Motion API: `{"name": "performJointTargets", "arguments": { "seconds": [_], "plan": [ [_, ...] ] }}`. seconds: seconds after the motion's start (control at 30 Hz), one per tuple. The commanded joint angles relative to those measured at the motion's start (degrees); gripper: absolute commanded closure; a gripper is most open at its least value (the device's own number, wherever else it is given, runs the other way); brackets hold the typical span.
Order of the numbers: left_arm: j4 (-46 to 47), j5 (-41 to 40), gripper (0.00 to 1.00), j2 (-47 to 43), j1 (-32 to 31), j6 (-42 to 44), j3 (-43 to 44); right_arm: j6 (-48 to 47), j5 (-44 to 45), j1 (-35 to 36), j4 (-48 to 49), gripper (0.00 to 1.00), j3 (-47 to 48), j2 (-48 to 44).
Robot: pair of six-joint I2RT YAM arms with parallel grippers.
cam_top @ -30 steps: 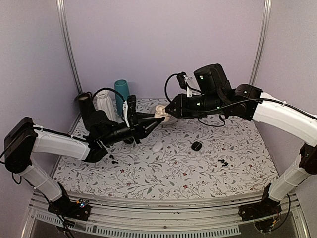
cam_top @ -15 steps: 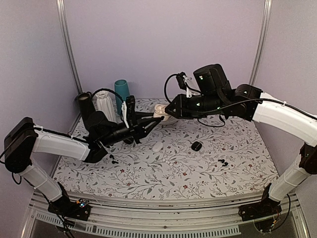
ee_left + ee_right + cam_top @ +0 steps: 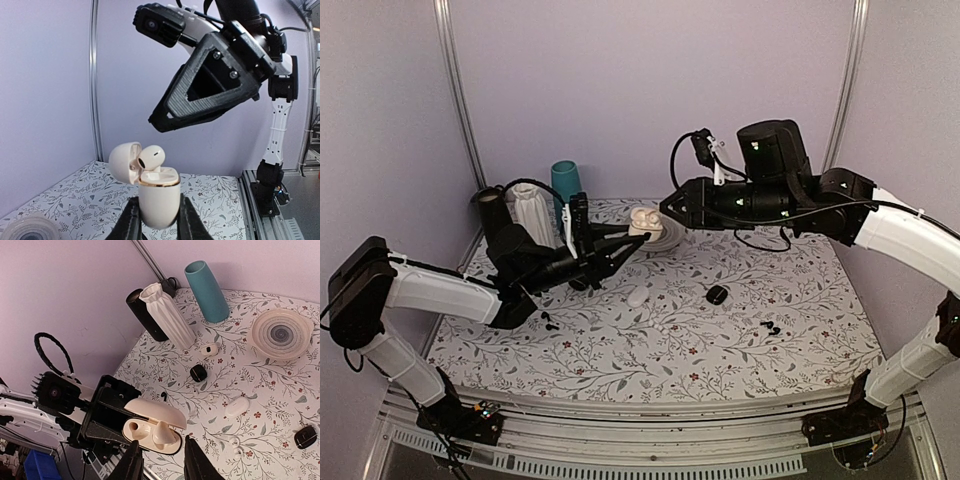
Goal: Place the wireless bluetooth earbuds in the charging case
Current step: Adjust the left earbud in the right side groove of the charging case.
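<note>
the right gripper [image 3: 668,208] has drawn back to just above the glossy white clamshell charging case [image 3: 159,197], jaws parted and empty. that leaves a tiny white plastic earbud [image 3: 151,156] perched in the open case (head standing proud, probably not fully seated). the left gripper [image 3: 159,222] stays clamped on the case's base.

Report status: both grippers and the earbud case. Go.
Left gripper shut on charging case, lid open. Right gripper open, empty, above it. One earbud sticking up from its well, other well empty. Nothing between them.
</note>
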Motion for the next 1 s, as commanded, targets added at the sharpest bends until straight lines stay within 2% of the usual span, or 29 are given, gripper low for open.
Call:
{"name": "performJointTargets", "arguments": {
  "seconds": [0.0,0.23,0.97],
  "plan": [
    [3.23,3.34,1.00,-1.28,0.75,0.13,-0.44,-1.22,0.99,0.27,1.51,0.71,-0.91,-0.76],
    [4.30,4.42,1.00,-1.36,1.39,-1.18,-0.43,-2.66,0.42,0.56,1.29,0.76,-1.16,-0.19],
    [6.04,9.29,1.00,-1.19,3.13,-5.64,0.37,-9.80,-0.28,1.31,-1.55,0.72,-0.12,1.96]
  ]
}}
